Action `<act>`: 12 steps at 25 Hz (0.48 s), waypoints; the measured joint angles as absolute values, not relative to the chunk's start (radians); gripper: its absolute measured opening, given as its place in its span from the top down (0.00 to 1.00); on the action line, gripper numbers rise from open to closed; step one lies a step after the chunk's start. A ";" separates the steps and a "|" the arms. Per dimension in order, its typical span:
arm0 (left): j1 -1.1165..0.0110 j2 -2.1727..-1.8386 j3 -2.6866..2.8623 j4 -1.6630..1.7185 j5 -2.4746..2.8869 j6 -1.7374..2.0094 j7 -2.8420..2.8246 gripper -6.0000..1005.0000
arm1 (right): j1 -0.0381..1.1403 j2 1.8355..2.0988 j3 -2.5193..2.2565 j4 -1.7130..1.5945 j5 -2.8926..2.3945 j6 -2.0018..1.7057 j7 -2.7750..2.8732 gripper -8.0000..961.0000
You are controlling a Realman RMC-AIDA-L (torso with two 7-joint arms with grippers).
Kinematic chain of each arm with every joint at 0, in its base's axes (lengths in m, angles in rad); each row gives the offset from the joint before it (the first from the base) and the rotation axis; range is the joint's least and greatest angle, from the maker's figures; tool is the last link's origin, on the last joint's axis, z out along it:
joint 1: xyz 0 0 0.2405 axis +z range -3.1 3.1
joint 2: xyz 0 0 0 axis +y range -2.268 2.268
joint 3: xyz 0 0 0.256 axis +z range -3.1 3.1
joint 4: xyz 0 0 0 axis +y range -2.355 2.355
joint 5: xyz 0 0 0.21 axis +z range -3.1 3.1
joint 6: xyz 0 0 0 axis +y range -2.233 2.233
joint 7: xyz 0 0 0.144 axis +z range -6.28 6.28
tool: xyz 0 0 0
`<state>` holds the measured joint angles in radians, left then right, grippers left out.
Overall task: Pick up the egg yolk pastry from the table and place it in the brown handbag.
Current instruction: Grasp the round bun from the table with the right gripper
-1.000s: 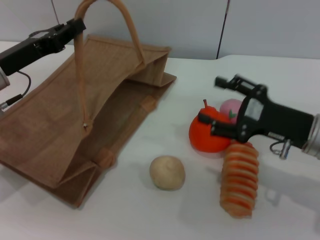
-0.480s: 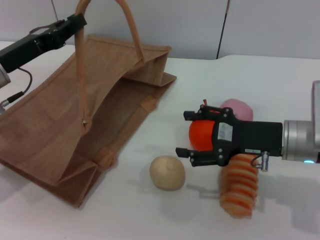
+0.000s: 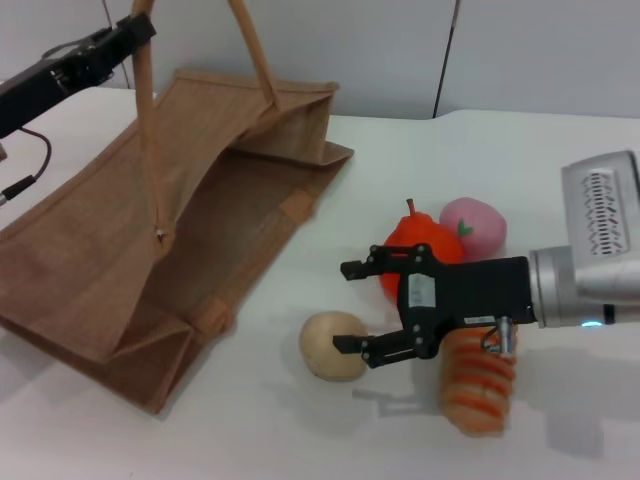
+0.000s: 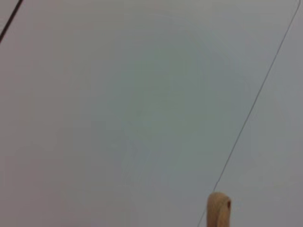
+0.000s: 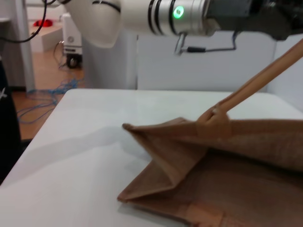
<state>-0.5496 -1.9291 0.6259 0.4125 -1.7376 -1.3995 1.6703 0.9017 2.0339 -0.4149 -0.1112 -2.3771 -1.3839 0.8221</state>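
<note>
White worktop is stretching under everything, with a pale grey wall rising behind it. On the worktop's left part the brown handbag is lying slumped with its mouth gaping toward the middle, and one long handle is being held up from above. The left tool is sitting at the top of that handle, high at the far left; whether its fingers are pinching the handle or only hooking it cannot be told from these views, and the left wrist view is showing only the wall and the handle's tip. The egg yolk pastry is resting on the worktop near the front, just beside the bag's near corner and apart from it. The right tool is reaching in from the right with its fingers spread wide, the lower fingertip hovering above the pastry's right side. Behind the tool an orange fruit and a pink peach are sitting together, and a striped bread roll is lying below the arm.
</note>
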 joint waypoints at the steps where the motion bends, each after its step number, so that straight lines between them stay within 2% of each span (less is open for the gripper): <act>1: -0.549 -1.928 0.626 0.413 -1.739 -1.400 1.669 0.87 | 0.907 2.034 -0.419 -0.108 -2.380 -1.379 0.826 0.11; 12: -0.548 -1.918 0.626 0.413 -1.745 -1.402 1.660 0.88 | 1.032 2.034 -0.451 0.011 -2.493 -1.199 0.918 0.11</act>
<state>-0.5478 -1.9182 0.6258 0.4126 -1.7448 -1.4021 1.6605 1.0321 2.0340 -0.4510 0.0111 -2.4933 -1.1987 0.9179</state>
